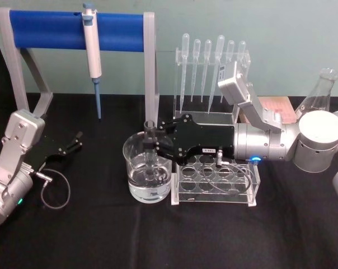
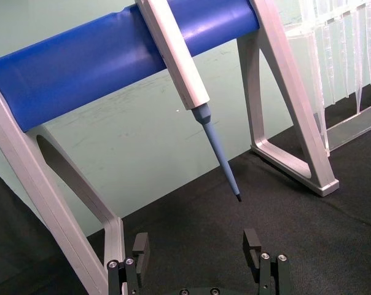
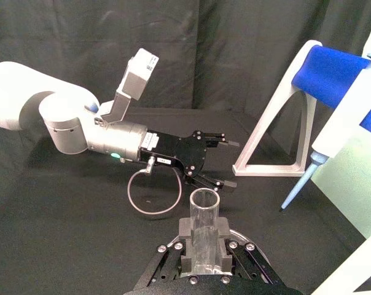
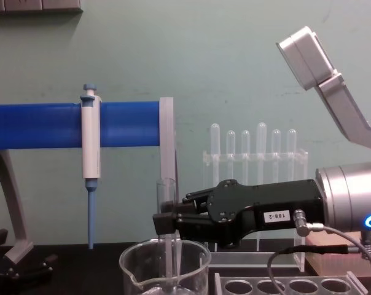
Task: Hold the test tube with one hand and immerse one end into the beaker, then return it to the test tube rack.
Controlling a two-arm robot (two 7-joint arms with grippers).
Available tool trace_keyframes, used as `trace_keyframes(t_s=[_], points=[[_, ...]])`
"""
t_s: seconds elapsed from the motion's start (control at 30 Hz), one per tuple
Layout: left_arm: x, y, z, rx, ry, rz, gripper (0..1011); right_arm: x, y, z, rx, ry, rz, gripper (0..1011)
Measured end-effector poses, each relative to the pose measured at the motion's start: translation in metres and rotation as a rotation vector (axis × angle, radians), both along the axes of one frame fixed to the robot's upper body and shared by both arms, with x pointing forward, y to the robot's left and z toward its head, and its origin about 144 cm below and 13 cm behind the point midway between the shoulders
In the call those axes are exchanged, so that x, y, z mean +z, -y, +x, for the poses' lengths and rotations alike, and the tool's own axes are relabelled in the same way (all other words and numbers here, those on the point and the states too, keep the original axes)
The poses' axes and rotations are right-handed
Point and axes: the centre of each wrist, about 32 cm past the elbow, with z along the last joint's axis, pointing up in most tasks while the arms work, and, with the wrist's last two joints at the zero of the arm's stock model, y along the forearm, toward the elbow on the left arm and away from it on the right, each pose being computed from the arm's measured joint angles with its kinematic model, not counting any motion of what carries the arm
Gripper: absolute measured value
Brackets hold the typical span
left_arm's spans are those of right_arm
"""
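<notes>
Head view gives me the fullest reading: the right gripper (image 1: 153, 144) reaches in from the right above the test tube rack (image 1: 253, 188), its fingers clamped on the test tube (image 1: 150, 129). The tube stands upright inside the beaker (image 1: 134, 188), lower end below the liquid surface. I cannot tell whether the tube bottom touches the beaker floor. The chest view shows the side profile: tube rim above the fingers, shaft passing down through the beaker mouth. The frame edge cuts the beaker off low, so the liquid level is not readable there. From the right wrist view I look down the tube's open mouth, the glass pinched between two black pads (image 3: 187, 236); the beaker is partly hidden beneath the gripper. Farther off in that view is the left gripper (image 3: 227, 165), parked at the left of the black table (image 1: 158, 241), fingers spread apart. The left wrist view faces the pipettor (image 2: 179, 67) hanging on the blue stand (image 2: 81, 67).
</notes>
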Motion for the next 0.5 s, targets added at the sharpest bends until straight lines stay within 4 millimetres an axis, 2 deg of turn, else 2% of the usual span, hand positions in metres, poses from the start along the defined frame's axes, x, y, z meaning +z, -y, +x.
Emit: trace_keyframes(t_s=[0.5], points=[[0.0, 0.0, 0.0, 0.0, 0.0, 0.0, 1000, -0.0066, 0.0028, -0.0047, -0.02, 0.001, 0.009, 242]])
